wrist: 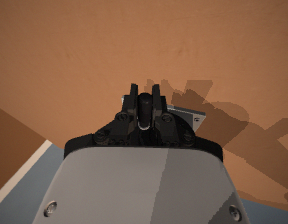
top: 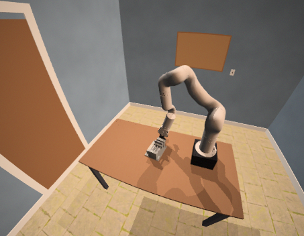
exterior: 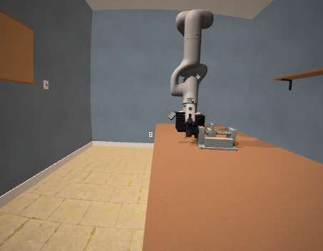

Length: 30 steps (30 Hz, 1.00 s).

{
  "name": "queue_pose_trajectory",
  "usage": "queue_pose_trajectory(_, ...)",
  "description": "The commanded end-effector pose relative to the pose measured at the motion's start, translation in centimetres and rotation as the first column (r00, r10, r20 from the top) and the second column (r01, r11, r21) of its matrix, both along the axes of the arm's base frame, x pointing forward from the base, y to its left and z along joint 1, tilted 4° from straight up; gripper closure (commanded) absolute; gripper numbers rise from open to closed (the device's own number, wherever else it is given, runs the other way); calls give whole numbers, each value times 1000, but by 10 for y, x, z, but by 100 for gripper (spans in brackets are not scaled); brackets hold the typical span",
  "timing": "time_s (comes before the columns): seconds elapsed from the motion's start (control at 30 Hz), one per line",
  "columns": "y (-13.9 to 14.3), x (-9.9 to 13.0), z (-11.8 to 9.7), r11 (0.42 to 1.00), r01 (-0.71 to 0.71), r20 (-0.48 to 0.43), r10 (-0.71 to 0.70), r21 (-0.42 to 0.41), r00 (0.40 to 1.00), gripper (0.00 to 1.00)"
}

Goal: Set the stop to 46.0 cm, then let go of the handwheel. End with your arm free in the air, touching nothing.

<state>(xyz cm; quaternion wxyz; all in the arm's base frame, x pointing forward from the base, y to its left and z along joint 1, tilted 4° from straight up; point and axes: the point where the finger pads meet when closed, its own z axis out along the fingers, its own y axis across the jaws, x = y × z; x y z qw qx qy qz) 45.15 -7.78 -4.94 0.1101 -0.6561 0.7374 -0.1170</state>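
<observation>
A small grey stop fixture (top: 156, 149) with rails sits on the brown table near its middle; it also shows in the exterior view (exterior: 217, 138). My gripper (top: 161, 136) stands at the fixture's far end, pointing down. In the wrist view my two dark fingers are shut on a dark rounded handwheel handle (wrist: 143, 112). A corner of the grey fixture (wrist: 191, 118) shows just behind the fingers. In the exterior view the gripper (exterior: 190, 131) is at the fixture's left end. The stop's position and any scale are too small to read.
The arm's black base (top: 204, 157) stands on the table to the right of the fixture. The table's left edge runs beside the fixture (exterior: 153, 157). A wall shelf (exterior: 301, 75) hangs at the right.
</observation>
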Motion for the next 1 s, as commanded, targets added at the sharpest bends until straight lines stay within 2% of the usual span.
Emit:
queue_pose_trajectory(0.0,0,1,0,1000,0,1,0,0,1000,94)
queue_pose_trajectory(0.5,0,1,0,1000,0,1,0,0,1000,94)
queue_pose_trajectory(0.53,0,1,0,1000,0,1,0,0,1000,43)
queue_pose_trajectory(0.97,0,1,0,1000,0,1,0,0,1000,43)
